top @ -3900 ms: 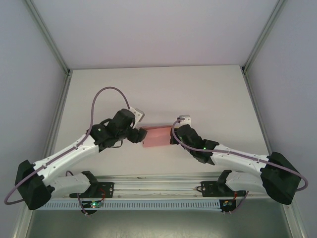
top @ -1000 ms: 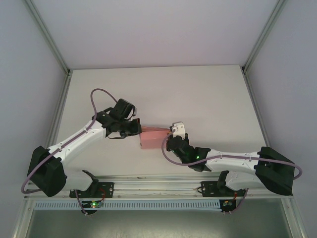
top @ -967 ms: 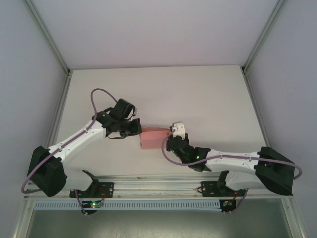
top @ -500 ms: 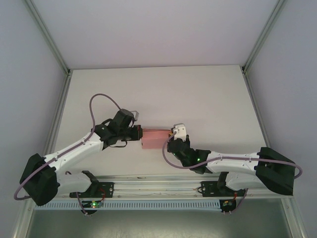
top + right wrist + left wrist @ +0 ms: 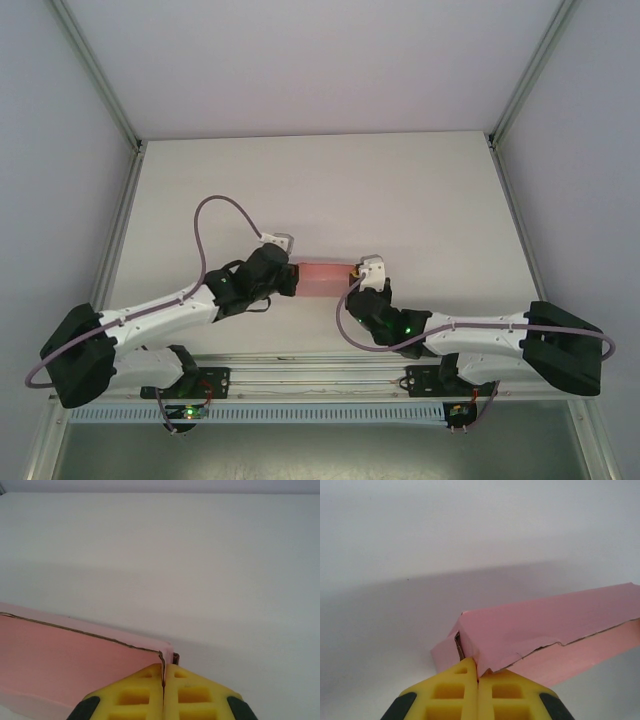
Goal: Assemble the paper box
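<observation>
Top view: the pink folded-card paper box [image 5: 322, 279] is held up mid-front above the white table [image 5: 400, 190], sitting between the left gripper [image 5: 291, 279] and the right gripper [image 5: 353, 284], each touching one end. Left wrist: the left gripper [image 5: 477, 674] is pinching a ragged top edge of the box [image 5: 545, 625], yellow pads [image 5: 455, 692] pressing together. Right wrist: the right gripper [image 5: 163, 674] is clamping tight on a corner wall of the box [image 5: 65, 655].

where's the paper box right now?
Top view: the paper box is near the table's middle, pinched between the left claw at its left end and the right claw at its right end.
</observation>
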`<action>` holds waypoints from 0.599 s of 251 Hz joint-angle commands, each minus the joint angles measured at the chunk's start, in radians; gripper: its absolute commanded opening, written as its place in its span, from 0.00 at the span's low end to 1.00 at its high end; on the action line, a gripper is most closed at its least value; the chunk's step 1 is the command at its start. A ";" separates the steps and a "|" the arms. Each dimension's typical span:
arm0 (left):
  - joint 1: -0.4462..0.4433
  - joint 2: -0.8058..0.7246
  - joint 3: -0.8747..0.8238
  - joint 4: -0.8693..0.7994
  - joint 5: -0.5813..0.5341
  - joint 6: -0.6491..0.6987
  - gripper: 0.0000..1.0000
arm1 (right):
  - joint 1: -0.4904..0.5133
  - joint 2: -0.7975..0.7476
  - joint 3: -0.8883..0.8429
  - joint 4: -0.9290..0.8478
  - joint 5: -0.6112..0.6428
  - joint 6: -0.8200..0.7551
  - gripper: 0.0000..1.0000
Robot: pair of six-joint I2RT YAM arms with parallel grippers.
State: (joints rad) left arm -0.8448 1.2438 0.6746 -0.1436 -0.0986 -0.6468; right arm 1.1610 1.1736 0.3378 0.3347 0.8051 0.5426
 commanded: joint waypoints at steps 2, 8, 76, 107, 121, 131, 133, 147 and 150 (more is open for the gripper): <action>-0.062 0.141 -0.074 -0.207 0.076 0.002 0.00 | 0.026 0.020 -0.049 -0.144 -0.232 -0.004 0.00; -0.065 0.148 -0.071 -0.205 0.071 0.002 0.00 | 0.025 0.008 -0.049 -0.145 -0.236 0.000 0.00; -0.098 0.190 -0.001 -0.226 0.012 0.020 0.00 | -0.042 -0.211 -0.082 -0.230 -0.264 0.077 0.40; -0.107 0.195 0.005 -0.206 0.018 0.021 0.00 | -0.070 -0.349 -0.114 -0.236 -0.284 0.068 0.55; -0.109 0.199 0.007 -0.196 0.024 0.022 0.00 | -0.080 -0.405 -0.119 -0.251 -0.285 0.072 0.64; -0.111 0.203 0.009 -0.195 0.023 0.021 0.00 | -0.091 -0.439 -0.119 -0.263 -0.292 0.069 0.66; -0.112 0.204 0.011 -0.194 0.023 0.021 0.00 | -0.094 -0.446 -0.120 -0.266 -0.294 0.068 0.66; -0.112 0.209 0.018 -0.194 0.022 0.025 0.00 | -0.114 -0.487 -0.113 -0.299 -0.300 0.077 0.69; -0.112 0.209 0.019 -0.194 0.022 0.025 0.00 | -0.119 -0.495 -0.110 -0.315 -0.304 0.078 0.71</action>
State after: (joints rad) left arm -0.9302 1.3674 0.7578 -0.1032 -0.1818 -0.6315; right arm 1.0775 0.7547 0.2321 0.1246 0.5522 0.6052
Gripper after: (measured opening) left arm 0.047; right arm 0.668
